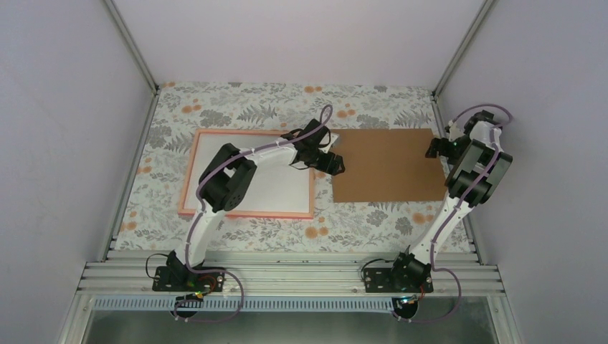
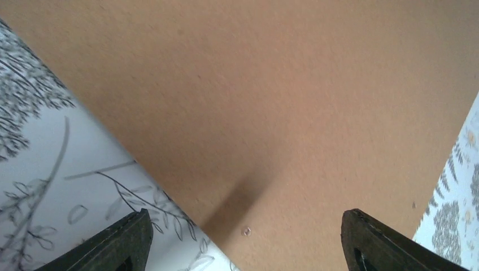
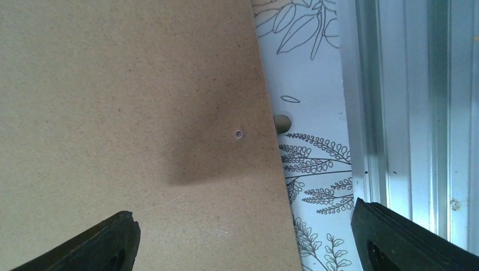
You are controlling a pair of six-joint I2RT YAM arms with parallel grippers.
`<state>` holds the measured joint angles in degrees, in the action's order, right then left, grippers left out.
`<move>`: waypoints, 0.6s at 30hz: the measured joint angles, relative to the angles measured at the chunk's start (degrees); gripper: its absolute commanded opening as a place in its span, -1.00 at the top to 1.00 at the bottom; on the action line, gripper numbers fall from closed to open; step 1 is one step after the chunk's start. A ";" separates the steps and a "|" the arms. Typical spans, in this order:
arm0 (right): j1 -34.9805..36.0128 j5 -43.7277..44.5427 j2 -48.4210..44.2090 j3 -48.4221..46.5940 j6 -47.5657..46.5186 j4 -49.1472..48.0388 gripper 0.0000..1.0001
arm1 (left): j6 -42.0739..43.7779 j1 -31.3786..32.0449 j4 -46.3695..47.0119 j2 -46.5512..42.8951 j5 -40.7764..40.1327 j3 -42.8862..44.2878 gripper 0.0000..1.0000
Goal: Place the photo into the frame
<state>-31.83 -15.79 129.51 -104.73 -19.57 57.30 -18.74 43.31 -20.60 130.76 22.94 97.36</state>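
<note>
The floral table (image 1: 272, 97) bears the frame (image 1: 188, 172) and brown board (image 1: 391, 165), seemingly flat.

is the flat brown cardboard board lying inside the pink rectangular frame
No, the brown cardboard board lies on the floral cloth to the right of the pink rectangular frame.

The right gripper (image 3: 244, 214) stands spread wide. Brown backing board (image 3: 124, 101) runs from the left finger (image 3: 107, 243) past midway. Floral table covering (image 3: 316, 152) follows. An aluminium rail (image 3: 406, 113) lies beyond the right finger (image 3: 401, 237).

Narrow gap between frame (image 1: 244, 132) and backing board (image 1: 391, 168), side rail (image 3: 367, 84) hard by board's right edge
</note>
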 measured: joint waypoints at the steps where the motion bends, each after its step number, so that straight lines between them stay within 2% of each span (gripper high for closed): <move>1: 0.00 0.07 0.00 0.33 0.15 -0.22 -0.86 | -1.03 -0.26 -0.13 0.61 0.00 1.05 -0.68; 6: 0.09 0.76 0.00 1.42 0.85 -1.53 -0.83 | -4.17 -0.57 -0.76 2.97 0.22 4.85 -0.68; 8: 0.26 0.94 0.00 1.60 1.14 -1.79 -0.71 | -4.92 -0.55 -0.72 3.91 0.46 6.25 -0.68; 18: 0.26 0.42 -0.98 3.10 1.18 -3.17 -0.69 | -6.56 -0.57 -0.48 4.28 0.96 6.67 -0.68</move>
<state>-31.57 -15.38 128.53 -101.62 -18.39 54.13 -25.30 42.74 -21.08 135.04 23.90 104.03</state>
